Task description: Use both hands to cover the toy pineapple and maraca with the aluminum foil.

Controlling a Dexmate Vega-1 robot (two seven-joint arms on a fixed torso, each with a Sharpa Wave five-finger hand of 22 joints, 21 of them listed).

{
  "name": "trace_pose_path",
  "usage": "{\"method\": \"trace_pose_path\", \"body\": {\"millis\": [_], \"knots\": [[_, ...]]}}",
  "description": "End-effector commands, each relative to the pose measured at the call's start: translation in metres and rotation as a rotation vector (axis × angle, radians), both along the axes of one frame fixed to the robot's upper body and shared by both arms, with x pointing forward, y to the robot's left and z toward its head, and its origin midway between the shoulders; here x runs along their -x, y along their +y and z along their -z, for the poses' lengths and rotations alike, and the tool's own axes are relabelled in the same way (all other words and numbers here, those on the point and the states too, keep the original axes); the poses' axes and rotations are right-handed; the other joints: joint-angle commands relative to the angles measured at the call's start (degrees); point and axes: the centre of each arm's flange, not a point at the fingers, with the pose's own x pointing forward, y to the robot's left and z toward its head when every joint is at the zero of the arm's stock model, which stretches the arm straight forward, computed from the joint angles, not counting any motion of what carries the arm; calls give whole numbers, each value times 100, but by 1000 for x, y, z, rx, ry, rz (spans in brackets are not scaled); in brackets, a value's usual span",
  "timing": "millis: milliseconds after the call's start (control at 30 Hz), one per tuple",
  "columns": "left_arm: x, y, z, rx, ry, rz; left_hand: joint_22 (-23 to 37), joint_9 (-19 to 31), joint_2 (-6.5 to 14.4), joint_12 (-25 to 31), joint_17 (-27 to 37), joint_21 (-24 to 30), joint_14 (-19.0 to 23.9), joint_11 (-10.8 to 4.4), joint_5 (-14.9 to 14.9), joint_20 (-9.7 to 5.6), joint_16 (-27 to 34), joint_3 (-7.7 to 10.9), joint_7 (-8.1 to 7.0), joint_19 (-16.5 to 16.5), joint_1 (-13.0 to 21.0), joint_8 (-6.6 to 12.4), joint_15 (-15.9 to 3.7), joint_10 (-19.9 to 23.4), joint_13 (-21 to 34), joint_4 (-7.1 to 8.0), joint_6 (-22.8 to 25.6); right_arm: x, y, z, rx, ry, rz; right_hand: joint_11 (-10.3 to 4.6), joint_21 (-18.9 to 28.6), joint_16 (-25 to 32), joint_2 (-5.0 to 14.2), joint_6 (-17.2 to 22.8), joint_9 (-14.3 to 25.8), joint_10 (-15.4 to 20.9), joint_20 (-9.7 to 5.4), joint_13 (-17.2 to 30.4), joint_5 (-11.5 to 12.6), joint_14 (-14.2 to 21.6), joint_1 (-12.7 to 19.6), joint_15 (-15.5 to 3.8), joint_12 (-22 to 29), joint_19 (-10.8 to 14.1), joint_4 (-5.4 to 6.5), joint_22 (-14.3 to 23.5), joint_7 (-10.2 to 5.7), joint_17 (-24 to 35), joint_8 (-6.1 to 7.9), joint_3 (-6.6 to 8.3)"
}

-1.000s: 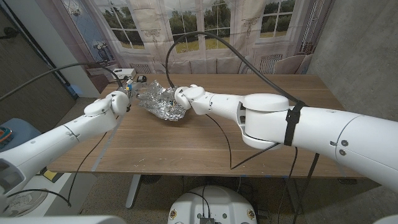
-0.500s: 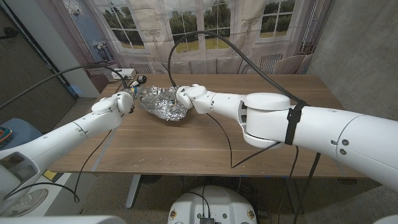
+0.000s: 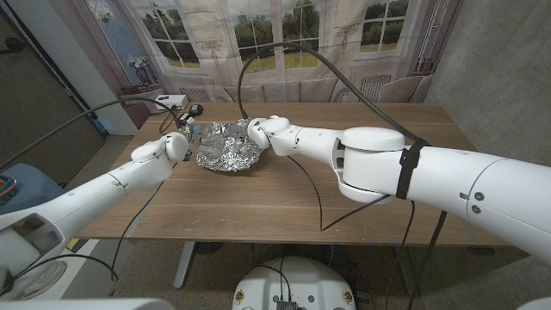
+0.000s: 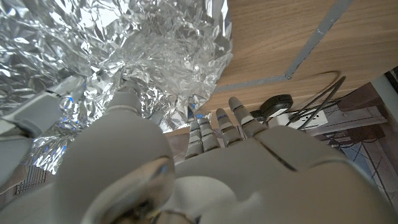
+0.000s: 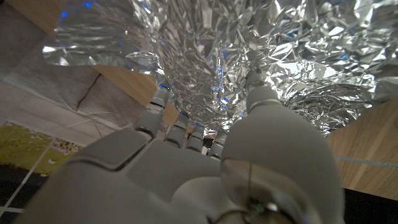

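Observation:
A crumpled sheet of aluminum foil (image 3: 228,150) lies heaped on the wooden table (image 3: 362,189) at the far left middle. The toy pineapple and maraca are hidden under it. My left hand (image 3: 176,145) is at the foil's left edge. In the left wrist view its thumb presses on the foil (image 4: 130,50) and its fingers (image 4: 217,127) are spread open beside the edge, not pinching it. My right hand (image 3: 262,133) grips the foil's right edge. In the right wrist view a fold of foil (image 5: 205,74) runs between its thumb and its fingers (image 5: 180,134).
A power strip with plugs and cables (image 3: 182,107) sits at the table's far left corner, just behind the foil, and shows in the left wrist view as a power strip (image 4: 323,115). Black cables arc over the table. Bare wood stretches to the right and front.
The foil is still a crumpled heap of about the same size on the table. My left hand came down at its edge; my right hand shifted slightly, still holding the foil.

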Motion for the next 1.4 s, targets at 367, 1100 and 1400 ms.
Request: {"method": "trace_pose_path", "body": {"millis": [367,1100,1400], "knots": [[2,-20,9,13,-143,38,33,17,99,135,12,-21,234,-87,155,-49,76,-17,-96,275,200,99,-260,178,-4,-47,191,-21,-38,9,-293,191,47,101,78,12,54,-698,-6,-117,-375,38,77,124,526,-157,-130,559,-149,1,-4,-9,-302,26],[-3,-34,20,-7,-159,-25,118,28,1164,390,-28,349,1352,-255,171,-463,173,506,-92,1496,1613,163,-626,954,-59,-313,583,-34,-69,16,-462,352,51,260,54,-6,-29,-1231,6,-507,-984,59,33,148,721,-257,-218,1119,-26,7,788,12,-274,-282],[-3,-35,31,21,-182,-29,136,32,881,400,-44,462,1553,-245,57,-472,134,309,-12,1699,1458,168,-639,1074,-78,-240,658,-34,-73,18,-505,352,-11,321,206,177,-15,-376,31,130,-1377,68,24,613,907,-468,16,1791,-13,38,969,42,4,-457]]}}
